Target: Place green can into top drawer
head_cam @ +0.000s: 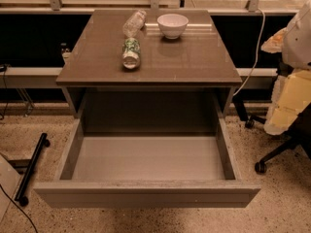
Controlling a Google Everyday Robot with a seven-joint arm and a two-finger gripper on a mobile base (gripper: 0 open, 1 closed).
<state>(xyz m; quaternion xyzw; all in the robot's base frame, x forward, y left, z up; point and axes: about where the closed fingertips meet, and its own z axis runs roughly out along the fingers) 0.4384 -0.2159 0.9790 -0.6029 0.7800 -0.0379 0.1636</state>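
The green can point(130, 51) lies on its side on the brown cabinet top point(184, 57), left of centre, with a shiny silver end facing the camera. The top drawer point(146, 194) is pulled wide open below the cabinet top. Its grey inside shows nothing in it. My open right gripper is in view at the right.
A clear plastic bottle point(134, 22) lies just behind the can. A white bowl point(172, 24) stands at the back of the top. An office chair point(272, 154) stands at the right. A black wheeled bar point(31, 166) lies on the floor at the left.
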